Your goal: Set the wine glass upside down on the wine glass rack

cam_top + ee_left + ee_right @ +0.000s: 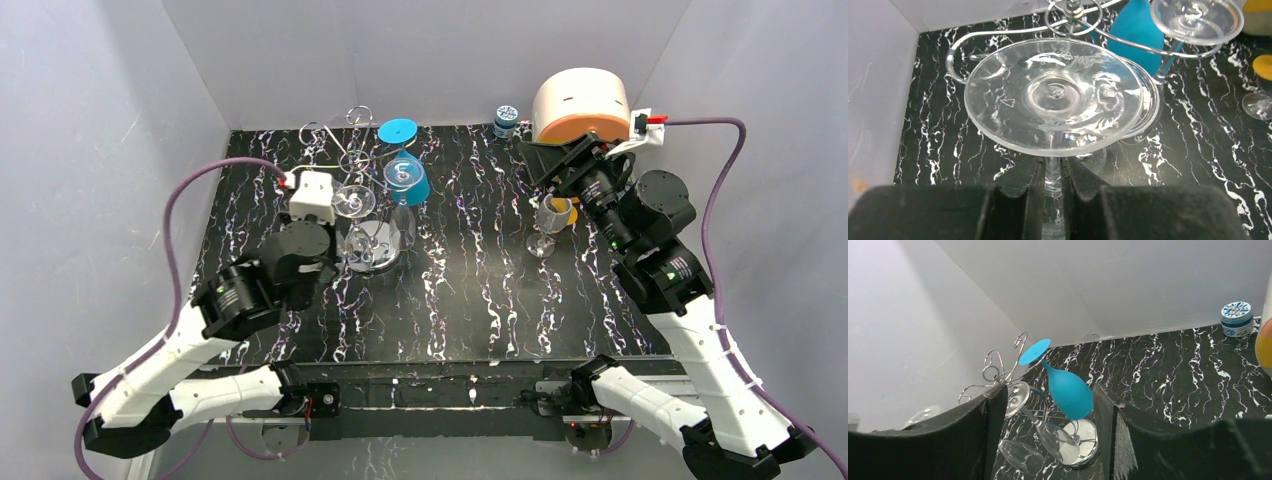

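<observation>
The left gripper (1052,167) is clamped on the stem of the wine glass (1053,95), low on the stem and just under the foot. The glass is already inverted, so the broad round foot sits above the fingers and the bowl hangs below them, out of the wrist view. Holding the thin stem rather than the bowl leaves the foot free, and the foot is the part that has to catch on the wire.

The wine glass rack (998,34) stands directly ahead of this gripper. Its curled arms are about level with the foot and run close behind it. The pictures do not show whether the stem has entered a slot or the foot bears on the wire. The hanging step is probably under way but not finished, since the fingers have not let go.

A second clear glass (1196,17) and a blue glass (1068,392) hang foot-up further ahead and to the right. This leaves little room, and a sideways swing could knock them.

The right gripper (1048,390) has its fingers spread with nothing between them. It is held well off to the far side of the bench (480,290), facing the rack, probably to keep out of the way.
</observation>
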Motion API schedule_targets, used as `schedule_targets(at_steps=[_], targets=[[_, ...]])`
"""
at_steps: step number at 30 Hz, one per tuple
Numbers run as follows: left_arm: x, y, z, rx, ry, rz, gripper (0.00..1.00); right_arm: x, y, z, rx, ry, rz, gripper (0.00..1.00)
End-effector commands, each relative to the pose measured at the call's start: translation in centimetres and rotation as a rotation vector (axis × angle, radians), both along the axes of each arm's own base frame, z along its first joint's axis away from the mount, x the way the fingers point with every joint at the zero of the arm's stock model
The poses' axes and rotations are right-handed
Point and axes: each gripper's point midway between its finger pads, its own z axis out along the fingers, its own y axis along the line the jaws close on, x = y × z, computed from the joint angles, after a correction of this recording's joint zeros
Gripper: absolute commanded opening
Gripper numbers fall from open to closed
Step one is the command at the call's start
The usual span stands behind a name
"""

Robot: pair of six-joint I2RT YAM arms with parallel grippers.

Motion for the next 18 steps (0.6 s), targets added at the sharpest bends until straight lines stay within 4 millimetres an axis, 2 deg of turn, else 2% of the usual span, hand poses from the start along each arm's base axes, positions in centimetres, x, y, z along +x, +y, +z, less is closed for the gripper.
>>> schedule_targets(at_steps=[1, 4, 6, 9, 10, 12, 18], targets=[[0.6, -0.5, -0.7, -0.047, 0.006, 0.042, 0.00, -0.9, -0.2, 2.0, 0.041, -0.051, 0.016, 0.71], [0.8, -0.4, -1.2, -0.077, 0.029, 0.038, 0.00, -1.2, -0.4, 2.2, 0.045, -0.054, 0.014, 0.71], [1.8, -0.4, -4.0, -0.048, 0.156, 0.032, 0.00, -1.2, -0.2, 2.0, 0.044, -0.049, 0.026, 0.70], [3.5, -0.2, -5.4, -0.101, 0.225, 0.004, 0.00, -1.3, 0.1, 2.1, 0.054, -0.044, 0.039, 0.71], [4.6, -0.4, -5.3, -0.116, 0.237, -0.017, 0.00, -1.3, -0.1, 2.1, 0.055, -0.046, 0.031, 0.71], [5.7, -0.1, -5.4, -0.112, 0.243, -0.020, 0.00, -1.5, -0.3, 2.3, 0.054, -0.052, 0.027, 0.71], [7.6, 1.3, -4.9, -0.136, 0.216, -0.031, 0.00, -1.5, -0.5, 1.9, 0.052, -0.046, 0.019, 0.71]])
